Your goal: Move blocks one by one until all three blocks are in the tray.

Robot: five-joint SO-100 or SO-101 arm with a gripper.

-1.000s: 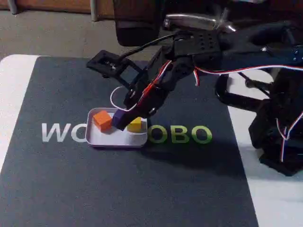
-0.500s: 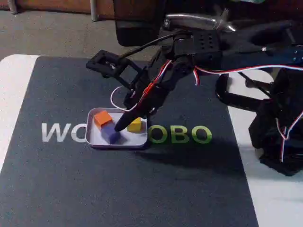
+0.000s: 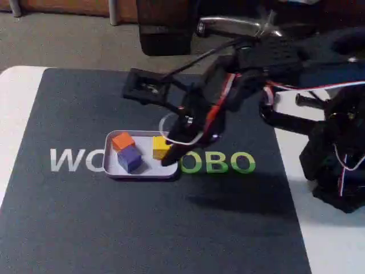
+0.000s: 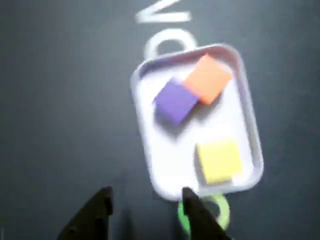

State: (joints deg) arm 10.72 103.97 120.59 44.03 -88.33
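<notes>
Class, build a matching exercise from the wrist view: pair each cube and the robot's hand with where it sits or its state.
Things:
1. orange cube
2. purple cube
3. yellow cube
4. hand

Descriptions:
A. alone at the tray end nearest the fingertips
B. open and empty, at the bottom edge of the picture
C. in the tray's far corner, by the white lettering
D. touching the orange cube, on its left

Pairs: 1-C, 2-D, 3-A, 4-B

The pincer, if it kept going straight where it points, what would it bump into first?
Probably the dark mat beside the white tray. In the wrist view the open pincer aims mostly past the tray's edge, though one fingertip might clip the rim; depth is unclear.
</notes>
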